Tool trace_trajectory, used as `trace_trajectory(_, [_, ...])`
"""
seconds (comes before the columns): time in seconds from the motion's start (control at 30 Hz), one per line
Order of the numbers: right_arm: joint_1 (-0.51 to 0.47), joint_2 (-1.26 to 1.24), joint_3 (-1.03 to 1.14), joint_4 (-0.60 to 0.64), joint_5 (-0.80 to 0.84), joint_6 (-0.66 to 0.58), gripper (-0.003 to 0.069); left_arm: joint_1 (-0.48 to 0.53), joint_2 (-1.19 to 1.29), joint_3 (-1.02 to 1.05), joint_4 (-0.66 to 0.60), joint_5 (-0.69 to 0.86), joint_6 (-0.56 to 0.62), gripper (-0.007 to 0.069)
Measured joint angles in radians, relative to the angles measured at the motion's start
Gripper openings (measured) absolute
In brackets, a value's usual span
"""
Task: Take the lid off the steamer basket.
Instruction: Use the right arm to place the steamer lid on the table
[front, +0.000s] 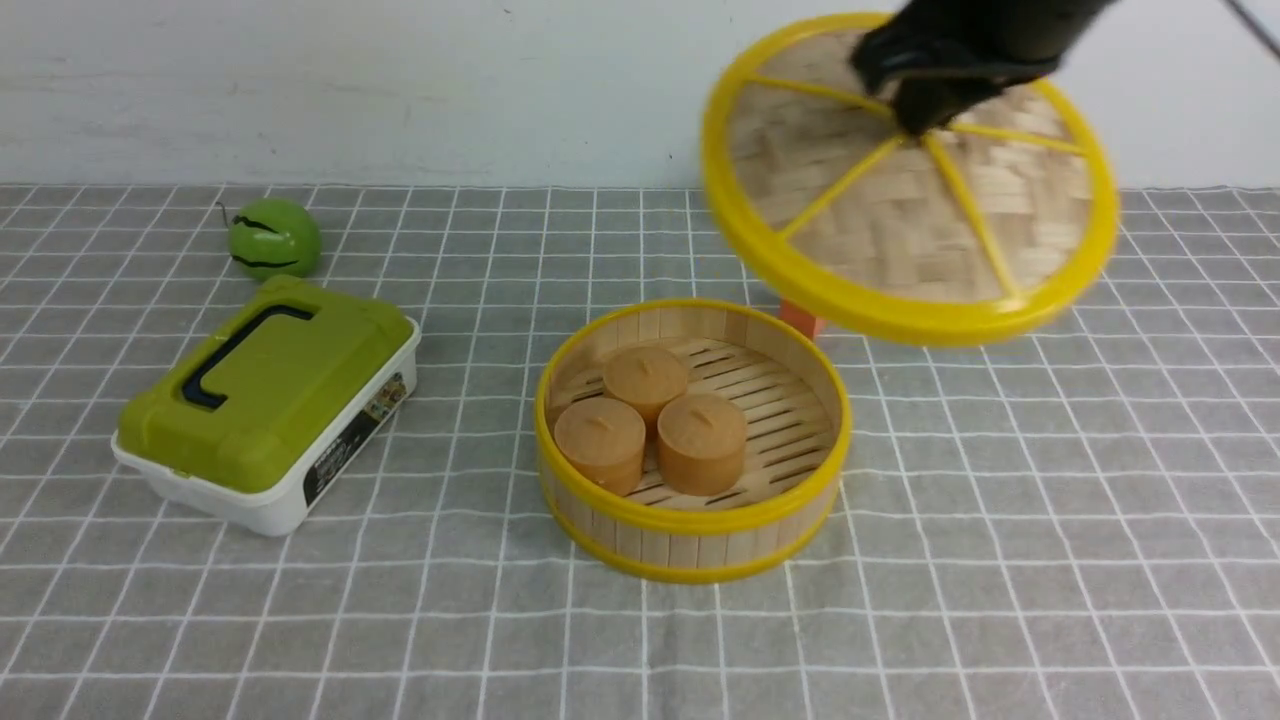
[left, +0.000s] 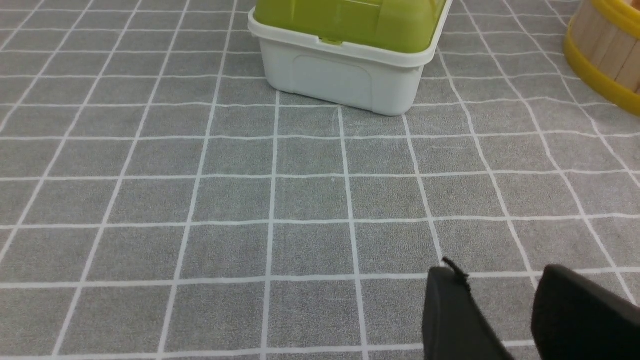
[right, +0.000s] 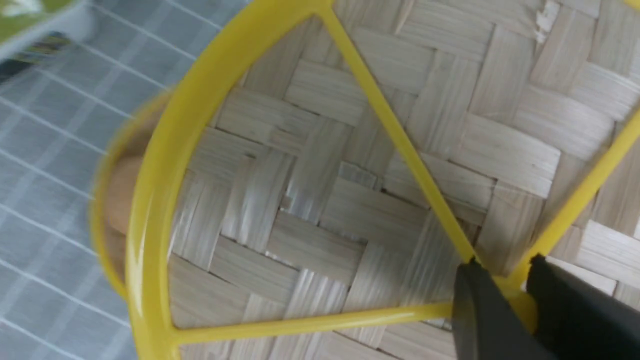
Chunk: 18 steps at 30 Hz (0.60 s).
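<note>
Hanging from the right hand, the lid clears the steamer basket.

The lid's centre knob is covered by the right gripper, whose arm is cut off above the lid. 1 orange block is mostly hidden behind the lid. In the right wrist view, the basket beneath the lid is blurred.

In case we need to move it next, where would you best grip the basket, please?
Probably the basket by its thin upright wall, from above, jaws straddling the rim on its right side, where the buns leave the floor free.
</note>
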Motion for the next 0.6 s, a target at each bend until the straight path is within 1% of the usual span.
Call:
trace_trajectory(0.13, [-0.142, -0.093, 0.219, 0.022, 0.003, -0.03, 0.008, 0.0, 0.0, 0.0, 0.0, 0.0, 0.0, 0.0239])
trace_trajectory(0.23, [-0.228, -0.096, 0.362, 0.042, -0.03, -0.04, 0.008, 0.0, 0.0, 0.0, 0.0, 0.0, 0.0, 0.0239])
trace_trajectory(0.3, [-0.256, -0.073, 0.42, 0.056, -0.074, -0.042, 0.008, 0.0, 0.0, 0.0, 0.0, 0.0, 0.0, 0.0239])
trace_trajectory(0.4, [-0.272, -0.022, 0.442, 0.071, -0.129, -0.056, 0.008, 0.0, 0.0, 0.0, 0.0, 0.0, 0.0, 0.0239])
trace_trajectory(0.47, [-0.273, 0.027, 0.444, 0.103, -0.184, -0.081, 0.008, 0.0, 0.0, 0.0, 0.0, 0.0, 0.0, 0.0239])
trace_trajectory(0.6, [-0.273, 0.096, 0.444, 0.172, -0.234, -0.13, 0.008, 0.0, 0.0, 0.0, 0.0, 0.0, 0.0, 0.0239])
